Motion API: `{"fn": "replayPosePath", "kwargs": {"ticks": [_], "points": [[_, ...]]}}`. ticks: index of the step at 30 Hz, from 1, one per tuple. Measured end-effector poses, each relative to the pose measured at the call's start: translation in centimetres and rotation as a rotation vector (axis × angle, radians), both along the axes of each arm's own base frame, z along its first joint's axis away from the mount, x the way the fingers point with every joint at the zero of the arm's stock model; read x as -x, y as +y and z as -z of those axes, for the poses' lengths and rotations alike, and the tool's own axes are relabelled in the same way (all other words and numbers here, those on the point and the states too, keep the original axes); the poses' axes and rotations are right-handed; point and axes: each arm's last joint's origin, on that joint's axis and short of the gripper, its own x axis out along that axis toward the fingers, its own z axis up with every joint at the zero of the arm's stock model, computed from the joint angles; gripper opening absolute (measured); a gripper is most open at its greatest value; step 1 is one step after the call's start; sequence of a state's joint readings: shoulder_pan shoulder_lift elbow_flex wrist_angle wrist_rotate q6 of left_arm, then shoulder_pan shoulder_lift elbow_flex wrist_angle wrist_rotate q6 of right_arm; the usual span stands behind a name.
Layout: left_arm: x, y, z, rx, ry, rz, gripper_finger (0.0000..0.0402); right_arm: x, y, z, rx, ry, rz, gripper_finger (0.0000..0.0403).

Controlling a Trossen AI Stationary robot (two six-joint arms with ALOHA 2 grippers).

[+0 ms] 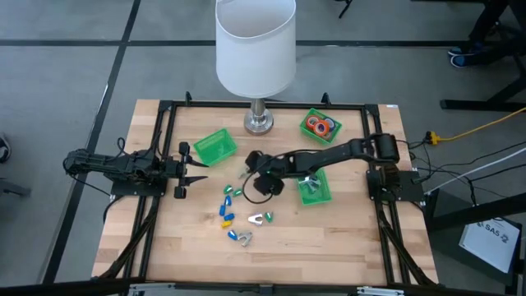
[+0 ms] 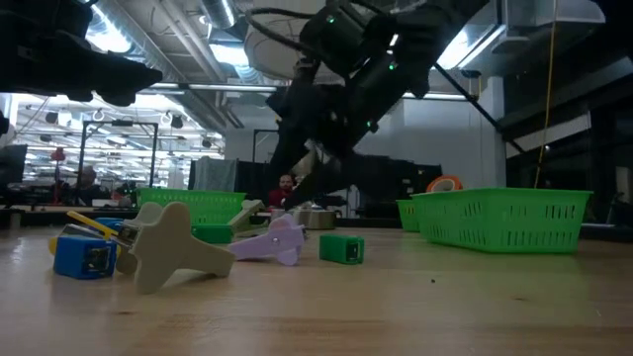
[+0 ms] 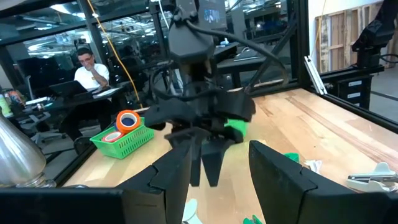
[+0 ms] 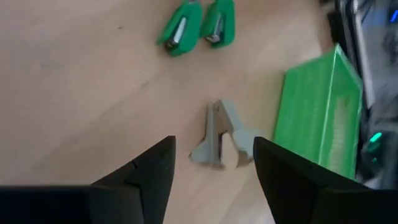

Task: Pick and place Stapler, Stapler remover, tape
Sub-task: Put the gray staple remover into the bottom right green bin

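Observation:
My right gripper [image 4: 213, 142] is open and points down over the table's middle [image 1: 251, 164]. It hovers above a silvery-grey staple remover [image 4: 221, 134] that lies flat on the wood in line with the gap between the fingers. Two small green staplers [image 4: 198, 26] lie to its left, on the near side. More staplers [image 1: 228, 205] and staple removers [image 1: 260, 218] are scattered toward the near edge. The tape rolls [image 1: 320, 126] sit in the far right green bin. My left gripper [image 1: 197, 168] waits open at the table's left, pointing at the right arm [image 3: 199, 118].
An empty green bin [image 1: 215, 148] stands left of the right gripper, and another bin [image 1: 314, 189] holding staple removers is under the right arm. A white lamp [image 1: 255, 45] with a metal base [image 1: 259, 122] stands at the far edge. A person [image 3: 90, 65] sits beyond the table.

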State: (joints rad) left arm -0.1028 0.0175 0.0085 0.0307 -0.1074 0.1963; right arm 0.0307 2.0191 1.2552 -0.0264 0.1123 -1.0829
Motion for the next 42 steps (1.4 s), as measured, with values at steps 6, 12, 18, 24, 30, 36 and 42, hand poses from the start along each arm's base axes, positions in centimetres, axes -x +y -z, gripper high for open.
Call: {"fn": "replayPosePath", "kwargs": {"ticks": [6,12,18,24,30,36,42], "points": [[0.0,0.0,0.0,0.0,0.0,0.0,0.0157,-0.9,-0.2,1.7,0.174,-0.022,-0.085,0.0218],[0.0,0.0,0.0,0.0,0.0,0.0,0.0157,-1.9,-0.3,3.3,0.325,-0.072,-0.15,0.0218],[0.0,0.0,0.0,0.0,0.0,0.0,0.0157,-2.0,-0.5,3.6,0.358,-0.07,-0.136,0.0215],[0.0,0.0,0.0,0.0,0.0,0.0,0.0157,-1.9,-1.4,3.6,0.404,-0.054,-0.05,0.0157],[0.0,0.0,0.0,0.0,0.0,0.0,0.0157,-1.8,-1.4,3.7,0.389,-0.044,-0.042,0.0073],[0.0,0.0,0.0,0.0,0.0,0.0,0.0157,-1.8,-1.4,3.7,0.379,-0.048,-0.045,0.0014],[0.0,0.0,0.0,0.0,0.0,0.0,0.0157,-1.8,-1.4,3.7,0.312,-0.066,0.016,0.001]]}}
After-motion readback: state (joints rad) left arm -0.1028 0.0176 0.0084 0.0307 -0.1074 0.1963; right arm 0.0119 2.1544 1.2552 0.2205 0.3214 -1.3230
